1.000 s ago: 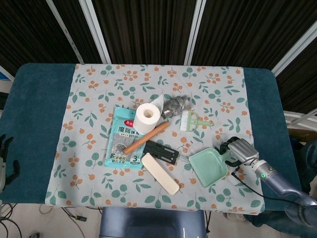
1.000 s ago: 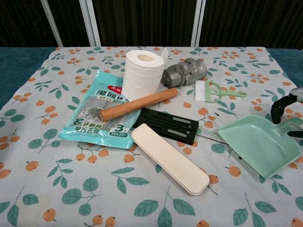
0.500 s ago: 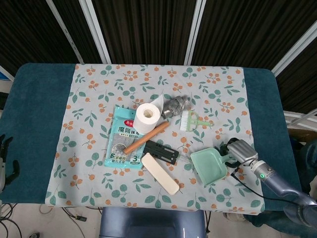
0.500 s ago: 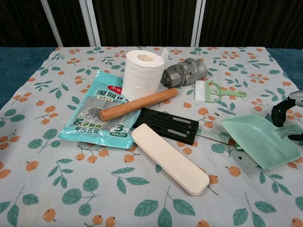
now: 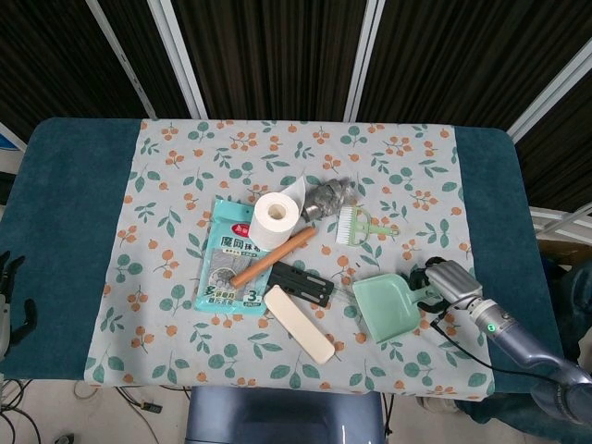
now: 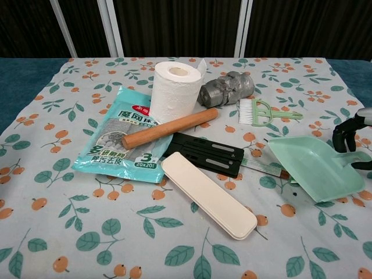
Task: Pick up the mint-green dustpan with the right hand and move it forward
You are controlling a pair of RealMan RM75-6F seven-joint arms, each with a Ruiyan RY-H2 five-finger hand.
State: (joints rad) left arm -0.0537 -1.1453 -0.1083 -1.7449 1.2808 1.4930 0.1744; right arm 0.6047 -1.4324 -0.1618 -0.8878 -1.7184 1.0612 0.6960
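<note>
The mint-green dustpan [image 5: 388, 307] is at the right front of the flowered cloth, and my right hand [image 5: 446, 282] grips its handle from the right. In the chest view the dustpan [image 6: 317, 168] is tilted and raised off the cloth, with its shadow beneath it. There my right hand [image 6: 350, 137] shows only partly at the frame's right edge. My left hand [image 5: 9, 298] is held over the table's left end, fingers apart and holding nothing.
Left of the dustpan lie a black strip [image 5: 301, 283], a cream case [image 5: 299, 323], a wooden rod [image 5: 273, 257], a teal packet [image 5: 225, 268] and a toilet roll [image 5: 277, 220]. Beyond it lie a mint brush [image 5: 356, 224] and a grey wad [image 5: 330, 196].
The dustpan has been lifted off the cloth by its handle and tilted. It has shifted slightly left and away from the front edge. The left hand has not moved.
</note>
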